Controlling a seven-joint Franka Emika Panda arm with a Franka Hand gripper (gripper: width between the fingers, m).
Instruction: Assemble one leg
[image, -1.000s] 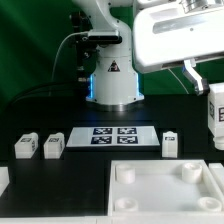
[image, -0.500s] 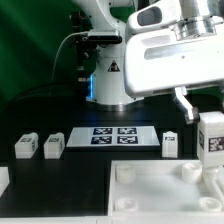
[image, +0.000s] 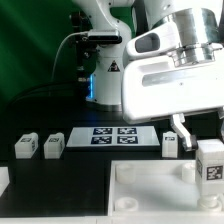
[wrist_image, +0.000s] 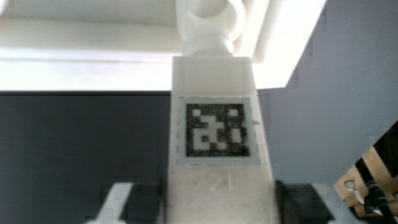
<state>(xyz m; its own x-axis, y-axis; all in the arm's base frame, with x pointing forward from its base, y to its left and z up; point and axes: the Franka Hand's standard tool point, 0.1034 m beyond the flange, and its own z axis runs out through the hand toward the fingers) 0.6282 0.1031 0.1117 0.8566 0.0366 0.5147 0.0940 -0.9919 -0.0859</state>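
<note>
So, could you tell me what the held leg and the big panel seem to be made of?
The leg looks like matte white plastic: smooth, chunky, with a printed tag. The panel is likely the same: white, moulded round sockets, no grain.

The white, tagged leg (image: 211, 160) is upright at the exterior view's right edge.

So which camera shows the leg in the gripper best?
The wrist view: the leg fills the centre, its tag facing the camera. The exterior view shows it small, at that view's right edge, under the arm.
</note>
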